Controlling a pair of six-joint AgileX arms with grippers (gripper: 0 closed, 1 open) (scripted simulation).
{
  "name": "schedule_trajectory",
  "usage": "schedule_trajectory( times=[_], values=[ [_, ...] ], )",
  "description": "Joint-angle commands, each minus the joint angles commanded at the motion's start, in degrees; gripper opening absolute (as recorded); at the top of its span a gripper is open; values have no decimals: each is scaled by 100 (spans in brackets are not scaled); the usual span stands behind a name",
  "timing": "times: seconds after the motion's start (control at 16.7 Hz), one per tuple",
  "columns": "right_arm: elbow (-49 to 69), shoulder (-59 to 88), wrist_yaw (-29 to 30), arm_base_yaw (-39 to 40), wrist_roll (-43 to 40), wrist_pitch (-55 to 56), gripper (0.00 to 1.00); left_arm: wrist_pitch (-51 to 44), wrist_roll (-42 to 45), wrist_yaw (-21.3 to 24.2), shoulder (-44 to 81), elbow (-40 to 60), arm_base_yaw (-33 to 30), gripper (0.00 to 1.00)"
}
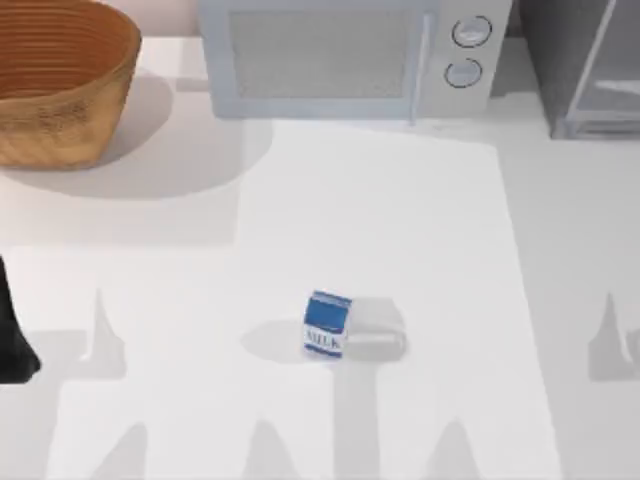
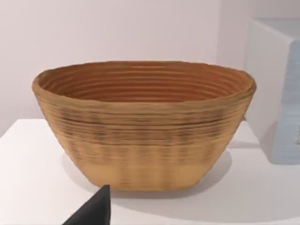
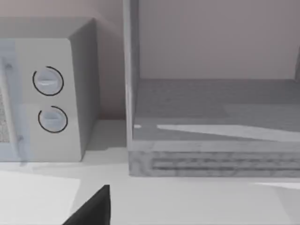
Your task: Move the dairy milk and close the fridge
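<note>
White table point(image 1: 400, 220), pale wall behind. Dairy milk point(image 1: 326, 324) lower centre, standing free. Wicker basket point(image 1: 60, 80) upper left, microwave point(image 1: 340, 55) top centre, fridge point(image 1: 585, 65) upper right, open. Gripper states: cannot tell.

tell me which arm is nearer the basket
Left. The left arm sits at the table's left edge, on the basket's side; the right wrist view faces the fridge, at the far right.
</note>
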Motion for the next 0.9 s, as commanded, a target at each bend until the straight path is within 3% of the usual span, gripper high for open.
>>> schedule_trajectory(
  times=[0.18, 0.36, 0.9],
  values=[
    [4, 71, 77, 77, 4, 71, 100, 0, 0, 0, 0, 0, 0, 100],
    [23, 562, 635, 634, 17, 545, 100, 0, 0, 0, 0, 0, 0, 100],
    [88, 3212, 3852, 3838, 64, 3027, 100, 0, 0, 0, 0, 0, 0, 100]
  ],
)
